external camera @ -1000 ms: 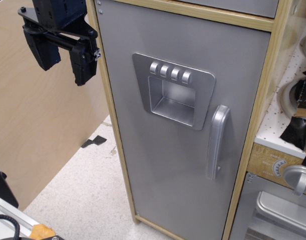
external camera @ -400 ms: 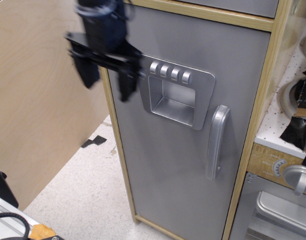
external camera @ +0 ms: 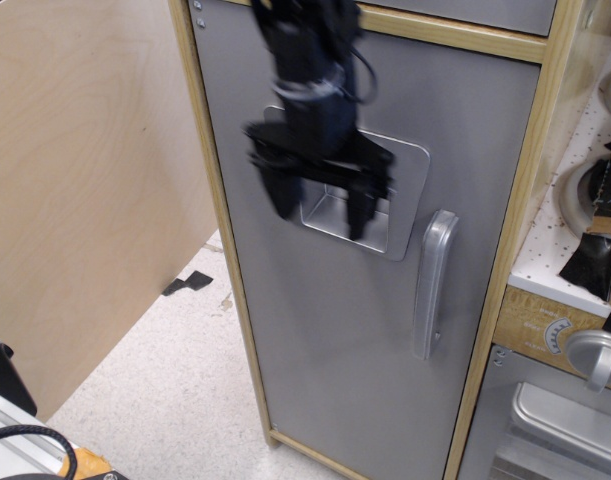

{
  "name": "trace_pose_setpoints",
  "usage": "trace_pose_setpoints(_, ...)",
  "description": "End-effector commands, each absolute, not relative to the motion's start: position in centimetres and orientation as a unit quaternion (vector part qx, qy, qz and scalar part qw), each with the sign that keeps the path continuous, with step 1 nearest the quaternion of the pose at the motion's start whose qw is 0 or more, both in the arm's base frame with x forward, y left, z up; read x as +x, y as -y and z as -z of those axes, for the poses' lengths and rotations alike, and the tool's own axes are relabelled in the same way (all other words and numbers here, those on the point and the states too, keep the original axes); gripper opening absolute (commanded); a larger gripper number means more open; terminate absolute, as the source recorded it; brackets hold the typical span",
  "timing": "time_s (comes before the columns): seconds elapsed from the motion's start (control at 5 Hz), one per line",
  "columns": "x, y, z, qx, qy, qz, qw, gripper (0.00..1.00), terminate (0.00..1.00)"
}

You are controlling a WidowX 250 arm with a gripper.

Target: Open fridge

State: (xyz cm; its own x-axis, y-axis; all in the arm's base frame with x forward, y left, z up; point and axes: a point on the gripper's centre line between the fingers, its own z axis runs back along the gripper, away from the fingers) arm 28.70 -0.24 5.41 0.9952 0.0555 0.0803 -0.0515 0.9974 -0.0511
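Note:
The fridge (external camera: 335, 340) is a tall toy unit with a matte silver-grey door in a light wood frame. Its door is shut. The curved silver handle (external camera: 433, 283) runs upright near the door's right edge. My gripper (external camera: 321, 212) is dark and motion-blurred, hanging in front of the recessed dispenser panel (external camera: 400, 205) and hiding most of it. Its two fingers (external camera: 280, 195) point down and stand apart, so it is open and empty. It is left of the handle and not touching it.
A plywood wall (external camera: 85, 190) stands at the left. The speckled floor (external camera: 155, 390) lies below. At the right are a white speckled stove top with round burners (external camera: 590, 200) and a short silver oven door with a round knob (external camera: 595, 360).
My gripper has swept from the upper left, beside the plywood, rightward and down across the fridge door to the dispenser panel. The door has not moved.

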Motion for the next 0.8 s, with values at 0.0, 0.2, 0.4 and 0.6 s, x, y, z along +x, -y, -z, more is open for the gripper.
trace_pose_setpoints(0.0, 32.4, 3.1, -4.1, -0.017, 0.141, -0.034, 0.989, 1.00, 0.00)
trace_pose_setpoints(0.2, 32.2, 4.2, -4.1, -0.002, 0.168, -0.046, 0.985, 1.00, 0.00)
trace_pose_setpoints(0.4, 31.6, 5.0, -4.2, 0.013, 0.186, -0.048, 0.981, 1.00, 0.00)
trace_pose_setpoints(0.6, 31.4, 5.4, -4.1, 0.018, 0.203, -0.045, 0.978, 1.00, 0.00)
